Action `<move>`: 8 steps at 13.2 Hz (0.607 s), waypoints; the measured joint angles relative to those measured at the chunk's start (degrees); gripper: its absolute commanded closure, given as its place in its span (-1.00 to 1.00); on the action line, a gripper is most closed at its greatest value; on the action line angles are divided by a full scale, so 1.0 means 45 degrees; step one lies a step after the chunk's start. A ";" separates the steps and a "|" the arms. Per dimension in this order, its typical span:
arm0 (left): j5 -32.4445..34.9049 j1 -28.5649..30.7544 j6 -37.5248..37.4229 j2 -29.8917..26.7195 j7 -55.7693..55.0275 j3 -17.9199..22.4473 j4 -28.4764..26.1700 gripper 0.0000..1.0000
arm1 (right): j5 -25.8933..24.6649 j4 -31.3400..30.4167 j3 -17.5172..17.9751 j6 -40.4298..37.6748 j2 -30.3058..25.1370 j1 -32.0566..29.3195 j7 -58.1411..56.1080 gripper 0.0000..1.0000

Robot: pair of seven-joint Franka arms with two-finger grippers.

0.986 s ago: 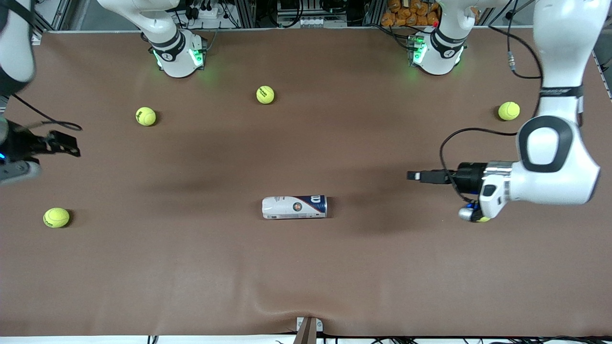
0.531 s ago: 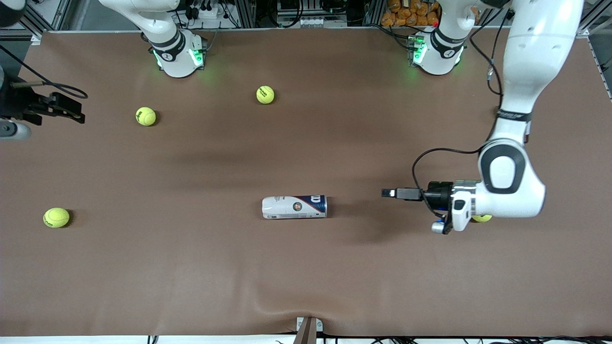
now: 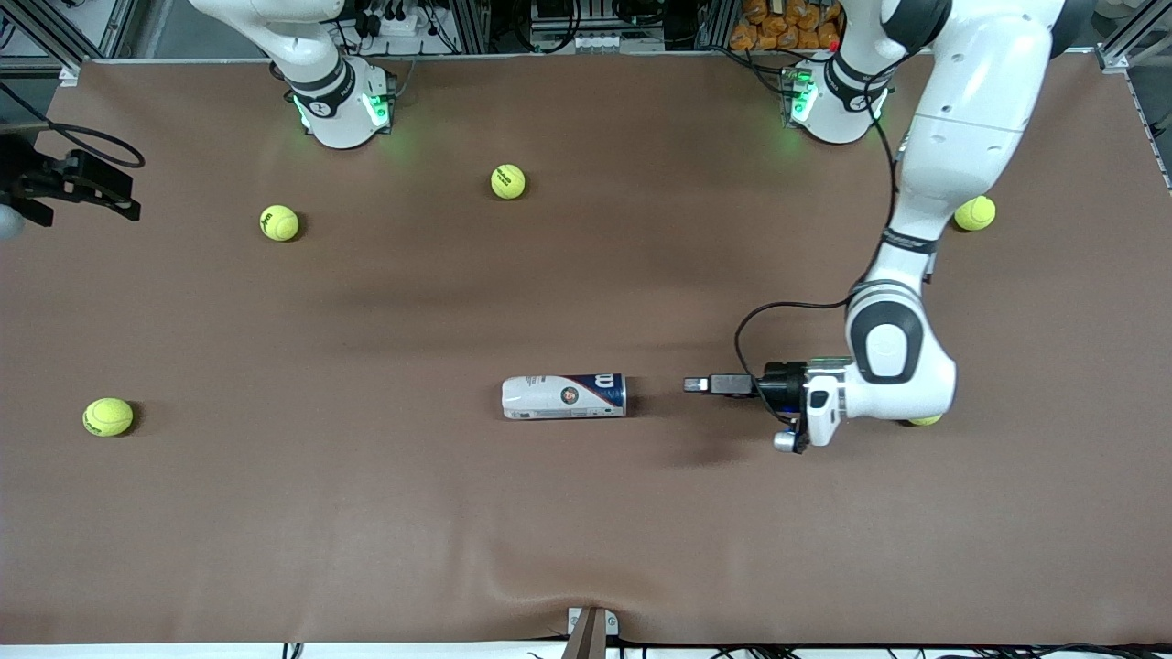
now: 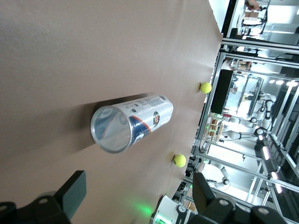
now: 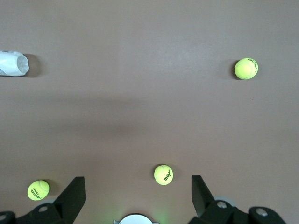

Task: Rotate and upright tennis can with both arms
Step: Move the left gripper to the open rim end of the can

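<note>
The tennis can point(image 3: 563, 396) lies on its side mid-table, white end toward the right arm's end, dark-blue W end toward the left arm's end. My left gripper point(image 3: 694, 384) is low over the table, a short gap from the can's blue end, in line with it. In the left wrist view the can point(image 4: 140, 116) shows its silver-rimmed end point(image 4: 111, 129), and my left gripper point(image 4: 138, 196) is open and empty. My right gripper point(image 3: 101, 188) hovers at the right arm's end of the table, well away from the can. It is open and empty in the right wrist view point(image 5: 138, 196), where the can's white end point(image 5: 13, 63) shows.
Tennis balls lie scattered on the brown table: one point(image 3: 508, 181) and another point(image 3: 279, 222) near the right arm's base, one point(image 3: 108, 416) at the right arm's end, one point(image 3: 974, 212) at the left arm's end. Another ball point(image 3: 925, 420) peeks from under the left arm's wrist.
My left arm has swung in toward the can, bringing its gripper close to the blue end. My right gripper has drifted toward the bases' edge of the table. The can has not moved.
</note>
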 measured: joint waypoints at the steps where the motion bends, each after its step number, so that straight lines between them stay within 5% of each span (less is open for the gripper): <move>1: -0.0429 -0.0188 0.0256 0.0243 0.0314 -0.0003 0.0000 -1.00 | 0.0497 0.0050 -0.0284 -0.0026 -0.0007 0.0003 0.0115 -1.00; 4: -0.1368 -0.0555 0.0689 0.0686 0.0880 -0.0003 0.0010 -1.00 | 0.1219 0.0080 -0.1119 -0.0095 -0.0008 -0.0006 0.1076 -1.00; 8: -0.2122 -0.0809 0.0961 0.0958 0.1190 -0.0003 0.0016 -1.00 | 0.1151 0.0144 -0.1081 -0.0094 -0.0008 0.0045 0.1910 -1.00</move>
